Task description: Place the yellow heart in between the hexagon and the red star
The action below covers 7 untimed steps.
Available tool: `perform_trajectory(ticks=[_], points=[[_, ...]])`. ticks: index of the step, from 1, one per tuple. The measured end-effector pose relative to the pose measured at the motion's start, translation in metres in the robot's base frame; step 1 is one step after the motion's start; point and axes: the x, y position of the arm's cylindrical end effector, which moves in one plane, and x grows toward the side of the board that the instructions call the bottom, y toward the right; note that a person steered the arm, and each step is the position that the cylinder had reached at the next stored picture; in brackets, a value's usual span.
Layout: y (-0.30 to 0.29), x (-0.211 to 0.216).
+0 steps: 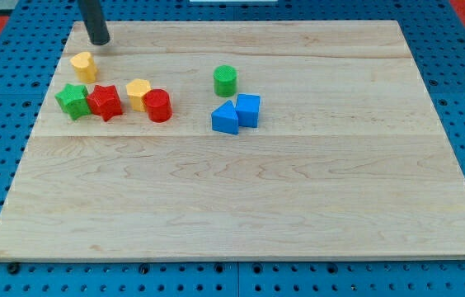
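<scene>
The yellow heart (83, 65) lies near the board's top left. My tip (100, 40) stands just above and to the right of it, a small gap apart. Below the heart, the red star (105, 102) touches a green star (72, 100) on its left. The yellow hexagon (138, 93) sits to the right of the red star, with a narrow gap between them. A red cylinder (158, 106) touches the hexagon's lower right side.
A green cylinder (225, 80) stands near the board's middle top. Below it a blue triangular block (225, 119) and a blue cube (248, 110) touch each other. The wooden board (241, 206) lies on a blue pegboard surface.
</scene>
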Motion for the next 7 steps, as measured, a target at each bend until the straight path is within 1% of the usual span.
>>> perform_trajectory(ticks=[1, 2, 3, 4, 5, 6, 7], points=[[-0.001, 0.028], [-0.031, 0.06], [-0.063, 0.053], [-0.015, 0.086], [0.077, 0.102], [0.042, 0.092], [0.013, 0.045]])
